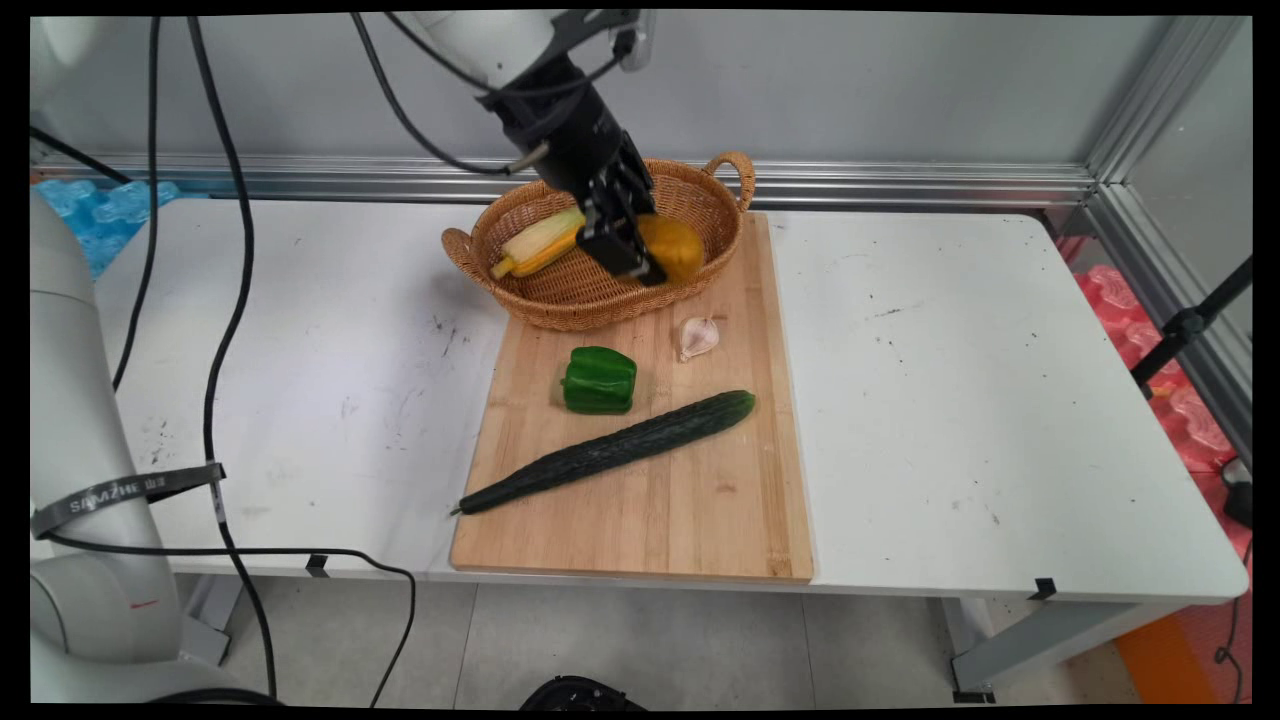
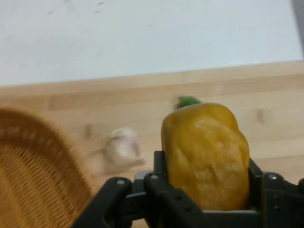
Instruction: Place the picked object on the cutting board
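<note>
so here we've got the pincer point(image 1: 640, 250) clamped on a yellow bell pepper point(image 1: 672, 248), hanging over the right half of the wicker basket point(image 1: 560, 290), well above the rim. in the hand view the pepper point(image 2: 206, 156) is wedged between the two fingers point(image 2: 164, 190), which press its flanks, so we'd call that a firm side grip rather than a pinch on the stem. the cucumber's green tip shows past the far end, away from the hand, and the pepper's long axis runs along the pincer's own line. in the main view that line slants down and towards the picture's right, so we reckon the far end aims at the basket's near right rim and the board beyond it. the pepper hangs clear of the basket. an ear of corn point(image 1: 538, 243) lies inside the basket on the left, husk on, slanting from lower left to upper right, just beside the pincer. the basket sits on the far end of a wooden cutting board point(image 1: 700, 520), which lies on the white surface point(image 1: 1000, 400). on the board in front of the basket there's a garlic bulb point(image 1: 698, 336), a green bell pepper point(image 1: 599, 380) and a long cucumber point(image 1: 610, 450) lying diagonally, all apart from each other. the garlic point(image 2: 121, 147) also shows beside the basket's wall point(image 2: 42, 175) in the hand view.
</note>
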Controlling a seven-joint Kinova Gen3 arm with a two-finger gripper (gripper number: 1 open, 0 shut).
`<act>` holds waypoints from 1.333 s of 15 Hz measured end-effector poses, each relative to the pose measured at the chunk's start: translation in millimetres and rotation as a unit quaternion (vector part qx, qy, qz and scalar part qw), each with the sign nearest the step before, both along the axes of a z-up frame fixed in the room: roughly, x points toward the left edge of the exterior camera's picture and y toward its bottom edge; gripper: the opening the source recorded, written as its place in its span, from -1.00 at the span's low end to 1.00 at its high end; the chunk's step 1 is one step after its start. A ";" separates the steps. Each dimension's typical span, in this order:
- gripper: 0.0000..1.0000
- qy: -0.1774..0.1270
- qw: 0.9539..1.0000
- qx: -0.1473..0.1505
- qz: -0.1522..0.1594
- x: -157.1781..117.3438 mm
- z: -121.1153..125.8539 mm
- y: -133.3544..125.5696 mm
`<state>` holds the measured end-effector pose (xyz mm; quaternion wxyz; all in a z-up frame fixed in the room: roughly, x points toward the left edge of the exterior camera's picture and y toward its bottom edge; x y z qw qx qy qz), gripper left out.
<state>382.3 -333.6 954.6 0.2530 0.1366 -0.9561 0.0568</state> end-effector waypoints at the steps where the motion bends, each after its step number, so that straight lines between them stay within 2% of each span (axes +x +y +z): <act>1: -1.00 0.001 1.000 0.000 -0.020 -5.4 -2.8 3.5; 4: -1.00 0.002 0.997 -0.005 -0.071 -21.2 -13.8 11.9; 6: -1.00 0.002 0.995 -0.007 -0.095 -29.4 -20.6 15.8; 12: -1.00 -0.002 0.984 -0.010 -0.179 -58.5 -59.0 33.3; 20: -1.00 -0.017 0.971 -0.011 -0.238 -83.9 -110.1 46.0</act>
